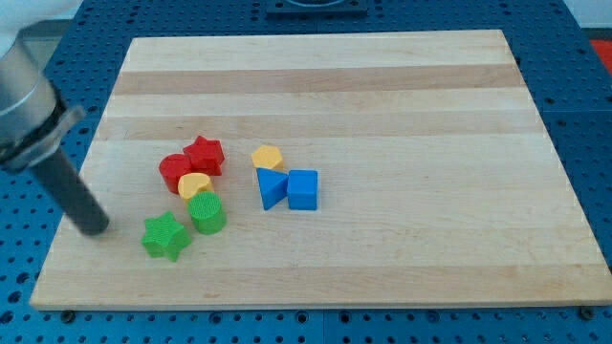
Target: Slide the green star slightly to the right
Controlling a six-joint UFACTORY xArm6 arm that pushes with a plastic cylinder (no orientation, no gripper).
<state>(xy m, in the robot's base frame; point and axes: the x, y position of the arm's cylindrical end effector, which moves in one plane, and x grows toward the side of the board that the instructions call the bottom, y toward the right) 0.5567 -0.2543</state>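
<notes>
While my tip (96, 227) sits left of the small green star-shaped block (165, 236), seemingly not touching, the rightward push across the wooden counter (402, 96) remains undone; my end effector shows.

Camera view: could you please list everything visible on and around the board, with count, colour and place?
Wooden board: one, light wood, fills most of the view.
Perforated base: one, blue, around the board.
Green star: one, green, lowest of the cluster, at the view's lower left.
Green cylinder: one, green, just right of and above the star.
Red star: one, red, top of the cluster.
Red cylinder: one, red, left of the red star.
Yellow blocks: two, one between the red and green cylinders, one above the blue pair.
Blue triangle: one, blue, touching the blue cube on its right.
My tip: one dark rod, left of the green star, apart from it.
</notes>
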